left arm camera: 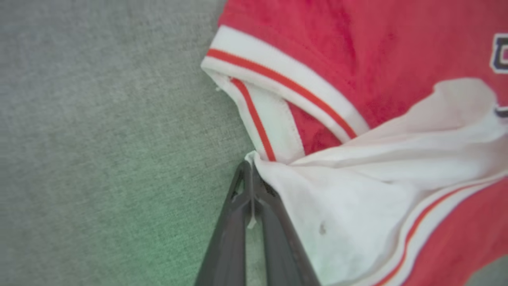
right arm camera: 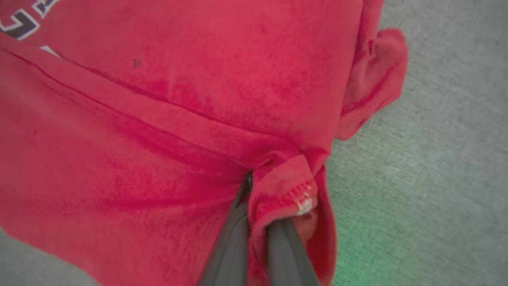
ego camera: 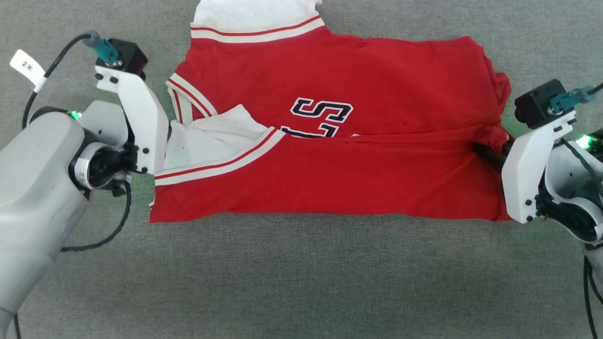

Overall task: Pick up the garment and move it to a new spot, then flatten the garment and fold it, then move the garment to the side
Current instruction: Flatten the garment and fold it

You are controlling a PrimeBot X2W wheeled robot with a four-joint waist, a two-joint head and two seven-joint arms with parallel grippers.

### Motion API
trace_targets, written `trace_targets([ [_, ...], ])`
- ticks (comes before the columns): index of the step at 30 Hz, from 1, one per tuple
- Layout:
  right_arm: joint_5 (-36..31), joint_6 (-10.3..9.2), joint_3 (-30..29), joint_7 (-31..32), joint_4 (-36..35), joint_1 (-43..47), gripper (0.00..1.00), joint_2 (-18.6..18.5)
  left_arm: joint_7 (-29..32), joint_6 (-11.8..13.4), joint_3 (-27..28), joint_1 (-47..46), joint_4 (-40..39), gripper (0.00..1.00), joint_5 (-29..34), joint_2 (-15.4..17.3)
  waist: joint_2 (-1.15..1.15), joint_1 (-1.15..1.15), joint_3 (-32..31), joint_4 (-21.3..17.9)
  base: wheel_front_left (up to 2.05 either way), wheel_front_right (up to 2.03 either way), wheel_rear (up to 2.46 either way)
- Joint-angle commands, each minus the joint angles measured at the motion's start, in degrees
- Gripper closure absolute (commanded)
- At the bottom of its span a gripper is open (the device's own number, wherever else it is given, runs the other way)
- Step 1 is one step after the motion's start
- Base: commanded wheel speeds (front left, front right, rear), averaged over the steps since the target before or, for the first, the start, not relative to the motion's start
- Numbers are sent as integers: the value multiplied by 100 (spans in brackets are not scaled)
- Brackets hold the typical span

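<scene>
While gripping the shirt at both ends, treat this as the folding step. Lies flat across the middle of the worktop, with the near half laid up over the lettering. Pinches the white sleeve in the left gripper, fingers closed tight on a thin edge of cloth. Pinches the red hem corner, beside the small label, in the right gripper, fingers likewise closed on cloth.

To do it well, lift both ends together and level. Hold the span just taut for a straight crease. Carry across rather than drag, and lay down evenly. Watch the left pinch, which looks shallow and likely to slip. Smooth the bunch at the right end before letting go. Open both grippers only once settled flat.
</scene>
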Motion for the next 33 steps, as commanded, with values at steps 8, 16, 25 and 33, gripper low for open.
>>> trace_targets([
  [8, 112, -1, -344, -485, -175, 176, 0, -96, -246, 75, 68, -93, -226, 0, 137, 215, 0, 0, -227, 111, 0, 0, 0],
  [16, -476, -2, -1496, -1174, -927, 890, 0, 200, 66, 879, 163, 542, -1814, 0, -69, 902, 0, 0, -400, 204, 0, 0, 0],
  [25, -1458, 0, -2727, -1782, -1870, 1624, 0, 1289, 319, 1838, 105, 1424, -3314, 0, -293, 1444, 0, 0, -441, 53, 0, 0, 0],
  [33, -1872, 0, -3152, -1985, -2264, 2045, 0, 2099, 125, 1970, 195, 1729, -2963, 0, -520, 1356, 0, 0, -328, -177, 0, 0, 0],
])
